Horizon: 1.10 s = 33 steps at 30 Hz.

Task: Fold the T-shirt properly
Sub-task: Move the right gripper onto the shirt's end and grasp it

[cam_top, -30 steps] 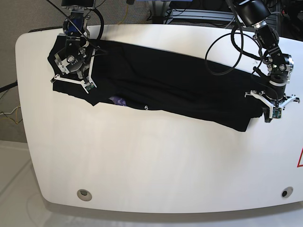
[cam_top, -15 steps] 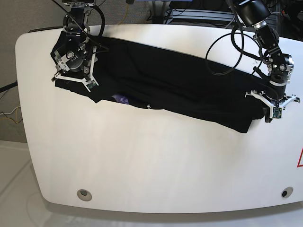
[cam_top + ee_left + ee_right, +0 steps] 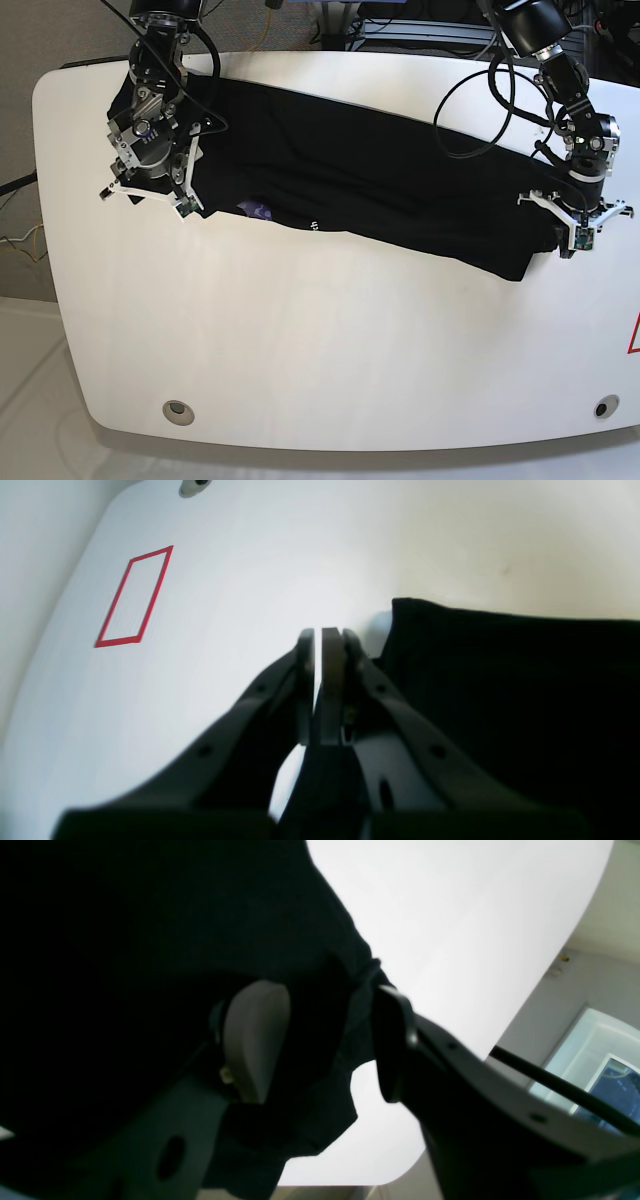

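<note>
Our right hand [image 3: 148, 190] hangs over the near end of the T-shirt [image 3: 370, 195] by the desk's [image 3: 330, 350] far left corner. Its fingers [image 3: 255, 1040] stand apart with black cloth bunched between them, not pinched, so that end rests on the desk. The shirt lies as a long dark band along the far edge, sloping toward the right edge (a bit of purple print peeks out underneath). There our left hand [image 3: 580, 232] sits beside the cloth's corner, fingers pressed together, holding nothing, perhaps ready to slide under.
</note>
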Each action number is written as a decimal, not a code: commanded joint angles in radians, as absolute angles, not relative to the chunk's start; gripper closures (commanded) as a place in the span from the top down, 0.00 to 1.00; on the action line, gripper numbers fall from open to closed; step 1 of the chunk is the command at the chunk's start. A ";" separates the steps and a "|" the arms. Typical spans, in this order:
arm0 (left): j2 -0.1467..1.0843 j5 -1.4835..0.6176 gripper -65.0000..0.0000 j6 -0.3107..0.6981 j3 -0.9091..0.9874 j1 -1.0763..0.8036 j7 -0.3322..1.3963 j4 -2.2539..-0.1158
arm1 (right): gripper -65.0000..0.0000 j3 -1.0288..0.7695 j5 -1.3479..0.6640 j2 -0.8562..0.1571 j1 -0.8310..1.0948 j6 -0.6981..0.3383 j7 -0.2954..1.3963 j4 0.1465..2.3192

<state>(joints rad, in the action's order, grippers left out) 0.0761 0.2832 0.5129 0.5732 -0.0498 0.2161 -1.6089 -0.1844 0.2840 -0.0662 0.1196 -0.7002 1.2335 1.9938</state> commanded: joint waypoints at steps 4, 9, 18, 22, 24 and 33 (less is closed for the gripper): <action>0.090 0.274 0.03 0.504 0.575 -0.035 0.188 -1.626 | 0.46 -0.182 0.286 -0.025 0.107 -0.698 1.224 2.015; 0.090 0.277 0.03 0.504 0.575 -0.035 0.188 -1.626 | 0.46 -0.177 0.285 0.019 0.113 -0.698 1.222 2.009; 0.090 0.282 0.03 0.504 0.575 -0.035 0.188 -1.626 | 0.46 -0.127 0.285 0.058 0.114 -0.698 1.218 2.005; 0.090 0.282 0.03 0.504 0.575 -0.035 0.189 -1.627 | 0.46 -0.122 0.285 0.059 0.114 -0.698 1.218 1.986; 0.091 0.282 0.03 0.504 0.575 -0.035 0.189 -1.629 | 0.46 -0.122 0.288 0.059 0.114 -0.698 1.218 1.977; 0.125 0.335 0.03 0.504 0.576 -0.035 0.191 -1.632 | 0.43 -0.122 0.283 0.058 0.142 -0.698 1.191 1.929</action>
